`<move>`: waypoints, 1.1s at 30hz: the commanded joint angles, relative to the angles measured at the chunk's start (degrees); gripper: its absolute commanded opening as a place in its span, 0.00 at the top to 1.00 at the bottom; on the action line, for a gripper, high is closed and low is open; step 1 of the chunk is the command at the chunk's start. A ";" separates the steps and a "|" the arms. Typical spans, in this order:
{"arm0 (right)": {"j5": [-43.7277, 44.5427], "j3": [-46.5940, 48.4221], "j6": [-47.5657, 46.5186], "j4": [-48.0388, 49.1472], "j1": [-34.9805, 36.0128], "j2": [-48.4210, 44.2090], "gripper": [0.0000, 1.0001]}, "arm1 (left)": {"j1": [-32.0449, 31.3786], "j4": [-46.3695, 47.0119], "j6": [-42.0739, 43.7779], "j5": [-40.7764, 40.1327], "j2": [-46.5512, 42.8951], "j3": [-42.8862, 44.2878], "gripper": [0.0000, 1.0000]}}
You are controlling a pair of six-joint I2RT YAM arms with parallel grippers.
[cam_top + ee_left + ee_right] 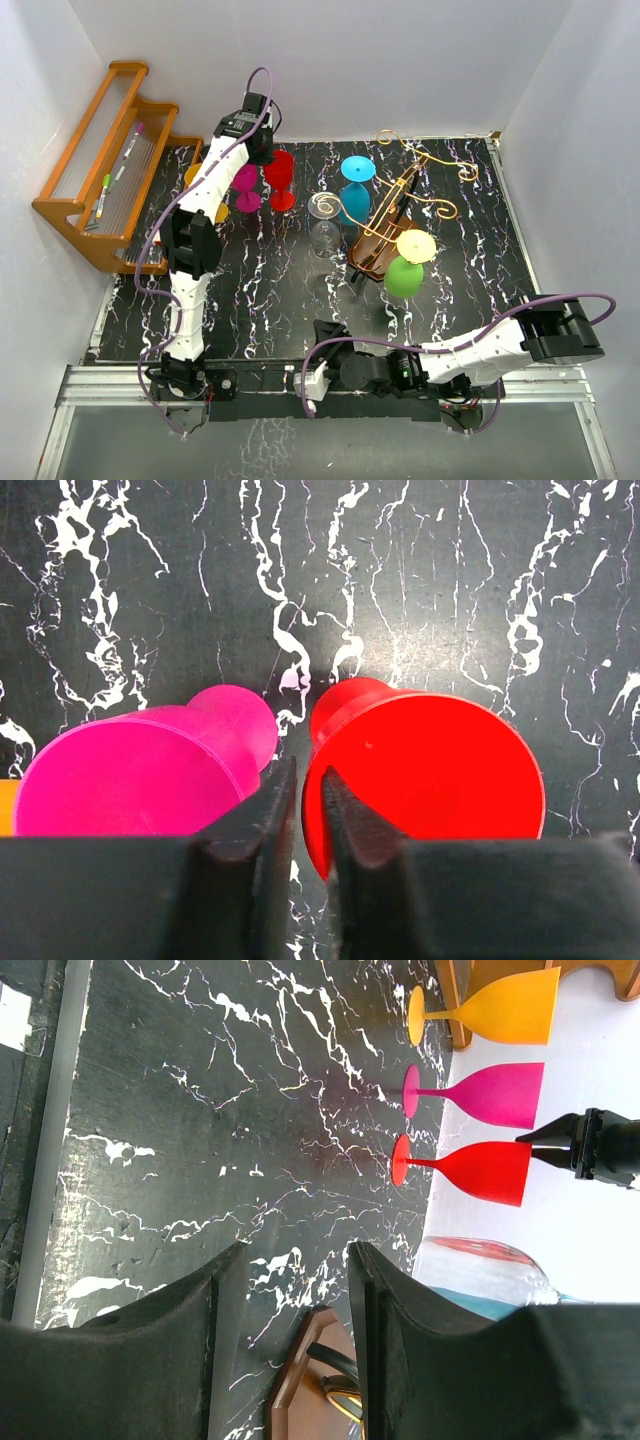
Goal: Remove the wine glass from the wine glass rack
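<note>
Standing in a row at the back left of the black marbled table are an orange glass, a pink glass and a red glass, all upright and close together. A wooden shelf leans at the left wall beside them. A clear glass hangs foot up from the rack near the middle, on the side towards the red glass.

The rack is right of centre, and its gold wire arms curl out to the back and to the right. A blue glass and a green glass are at the rack, foot up; I cannot see how they hang.

The red glass is off the rack, well apart from it. The left gripper has its fingers almost together, with the rim of the red glass pinched in the narrow gap. The pink glass is just beside the left finger.

The right gripper lies low at the near edge, its fingers spread with nothing between them.

The left arm covers most of the orange glass from above. The right wrist view cuts off the rack and the clear glass.
</note>
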 commanded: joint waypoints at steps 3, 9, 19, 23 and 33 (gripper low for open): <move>0.62 0.95 1.66 1.88 0.34 -0.25 0.54 | 0.18 -0.59 0.67 -3.31 -3.27 2.26 0.66; -0.51 2.54 1.80 1.36 0.34 0.46 0.54 | 0.18 -0.01 -0.13 -5.50 -9.63 0.52 0.49; -3.12 9.41 2.48 2.05 -0.47 3.07 0.53 | 0.10 21.68 -3.66 2.78 -37.29 -24.02 0.45; -2.77 18.66 5.13 1.20 -4.17 5.34 0.53 | 0.25 28.13 -2.65 -1.40 -47.07 -34.26 0.49; -2.81 57.99 12.55 -13.42 -23.64 18.26 0.54 | 0.49 36.63 -0.09 -17.25 -70.24 -61.33 0.50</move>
